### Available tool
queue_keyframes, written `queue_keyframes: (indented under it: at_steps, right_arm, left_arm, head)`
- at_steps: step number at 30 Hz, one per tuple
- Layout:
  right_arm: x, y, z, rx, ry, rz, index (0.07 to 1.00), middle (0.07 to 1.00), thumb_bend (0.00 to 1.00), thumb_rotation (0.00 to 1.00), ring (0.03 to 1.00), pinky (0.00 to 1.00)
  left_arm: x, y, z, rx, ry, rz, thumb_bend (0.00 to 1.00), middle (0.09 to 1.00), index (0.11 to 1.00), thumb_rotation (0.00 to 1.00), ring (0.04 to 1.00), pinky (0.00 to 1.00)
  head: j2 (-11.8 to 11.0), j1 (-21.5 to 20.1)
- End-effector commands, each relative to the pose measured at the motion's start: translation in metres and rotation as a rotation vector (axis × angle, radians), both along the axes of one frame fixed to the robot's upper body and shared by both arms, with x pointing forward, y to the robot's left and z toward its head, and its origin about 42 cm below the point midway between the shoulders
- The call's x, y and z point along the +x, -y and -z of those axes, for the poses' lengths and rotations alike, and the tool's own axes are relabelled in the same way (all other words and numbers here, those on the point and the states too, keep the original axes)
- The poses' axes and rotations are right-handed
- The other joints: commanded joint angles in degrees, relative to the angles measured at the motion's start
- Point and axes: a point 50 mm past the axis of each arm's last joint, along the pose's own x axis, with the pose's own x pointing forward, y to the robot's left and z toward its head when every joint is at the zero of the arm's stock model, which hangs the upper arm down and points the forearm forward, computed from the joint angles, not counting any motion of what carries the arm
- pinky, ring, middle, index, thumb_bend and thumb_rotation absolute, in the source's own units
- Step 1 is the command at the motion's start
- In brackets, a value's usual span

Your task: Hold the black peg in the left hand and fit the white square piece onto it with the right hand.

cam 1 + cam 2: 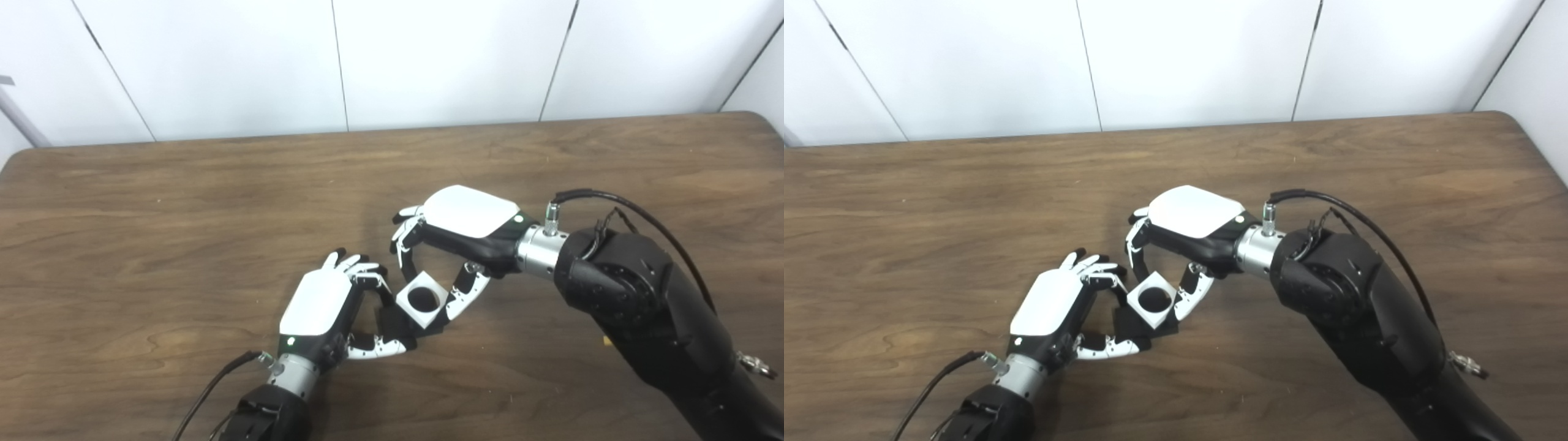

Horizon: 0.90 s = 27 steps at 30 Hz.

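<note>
The right hand (465, 236) pinches the white square block with a round hole (421, 300) just above the wooden table (184, 245). The left hand (327, 312), fingers curled, grips the black peg (392, 324). The block touches the peg's upper-right end, its hole facing up toward the camera; whether it is seated cannot be told.

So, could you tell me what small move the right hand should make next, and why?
Probably press the white square piece further down onto the black peg. The right hand pinches the piece with its round hole over the peg in the left hand, but black still shows below it, so seating looks incomplete.
</note>
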Motion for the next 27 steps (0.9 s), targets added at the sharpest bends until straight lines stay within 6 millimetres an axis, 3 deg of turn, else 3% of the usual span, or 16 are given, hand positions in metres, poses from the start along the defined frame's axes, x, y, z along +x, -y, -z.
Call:
queue_keyframes:
  at_steps: [1,27]
  right_arm:
    - [0.0031,-0.0002,-0.0125,0.024,0.070,-0.005,0.483,0.759,0.52,0.13,0.902,0.84]
    - [0.0087,-0.0029,-0.0091,0.035,0.051,0.022,0.483,0.760,0.52,0.13,0.901,0.84]
  left_arm:
    - [-0.0049,0.0061,0.0052,0.025,-0.029,0.029,0.51,0.785,0.489,0.05,0.894,1.00]
    - [-0.0066,0.0089,0.0029,0.023,-0.030,0.032,0.51,0.787,0.489,0.06,0.895,1.00]
  head:
    - [0.05,-0.06]
    - [0.51,-0.39]
